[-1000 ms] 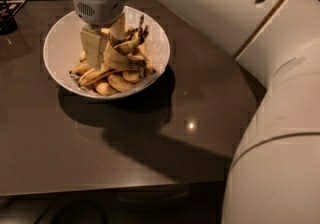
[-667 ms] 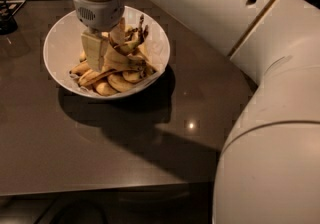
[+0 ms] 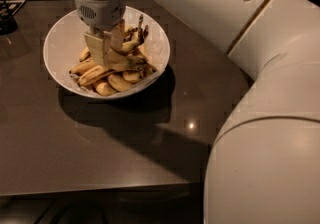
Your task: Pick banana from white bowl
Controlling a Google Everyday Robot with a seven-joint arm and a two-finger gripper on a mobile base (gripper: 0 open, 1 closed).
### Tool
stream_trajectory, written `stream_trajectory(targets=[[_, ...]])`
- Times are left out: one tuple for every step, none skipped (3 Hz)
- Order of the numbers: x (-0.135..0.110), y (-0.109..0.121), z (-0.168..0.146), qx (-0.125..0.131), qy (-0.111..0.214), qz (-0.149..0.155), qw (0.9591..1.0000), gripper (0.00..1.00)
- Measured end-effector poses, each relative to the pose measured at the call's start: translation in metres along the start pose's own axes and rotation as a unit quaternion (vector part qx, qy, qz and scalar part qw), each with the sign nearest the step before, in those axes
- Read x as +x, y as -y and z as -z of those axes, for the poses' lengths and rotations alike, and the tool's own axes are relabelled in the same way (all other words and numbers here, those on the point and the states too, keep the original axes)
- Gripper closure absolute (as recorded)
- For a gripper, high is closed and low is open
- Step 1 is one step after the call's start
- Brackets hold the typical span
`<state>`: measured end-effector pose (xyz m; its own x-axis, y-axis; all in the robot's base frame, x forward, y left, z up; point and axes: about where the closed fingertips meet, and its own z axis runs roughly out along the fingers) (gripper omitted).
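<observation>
The white bowl (image 3: 60, 43) stands on the dark table at the upper left and holds several bananas. My gripper (image 3: 109, 50) reaches straight down into the pile from above. Its pale fingers (image 3: 99, 50) are closing around the banana (image 3: 129, 48), a curved pale yellow one whose dark stalk points up at the right. The banana still rests among the others in the bowl. Smaller brown-streaked bananas (image 3: 107, 82) lie in front of it and under it.
The dark brown table (image 3: 100, 148) runs to a front edge near the bottom. My thick white arm (image 3: 260, 118) fills the right side and crosses over the top. Dark objects (image 3: 7, 15) stand at the far left edge.
The gripper stays in the bowl at almost the same spot. The big arm segment at the right has shifted slightly. The bananas have not visibly moved.
</observation>
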<state>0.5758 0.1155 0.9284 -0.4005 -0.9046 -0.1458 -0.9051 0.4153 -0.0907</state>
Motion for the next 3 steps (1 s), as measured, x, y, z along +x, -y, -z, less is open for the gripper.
stream_trajectory(targets=[[0.000,0.000,0.000,0.000,0.000,0.000,1.0000,0.89],[-0.005,-0.002,0.006,-0.003,0.030,0.021,0.9993,1.00],[0.005,-0.012,0.034,-0.012,0.094,0.062,0.9936,1.00]])
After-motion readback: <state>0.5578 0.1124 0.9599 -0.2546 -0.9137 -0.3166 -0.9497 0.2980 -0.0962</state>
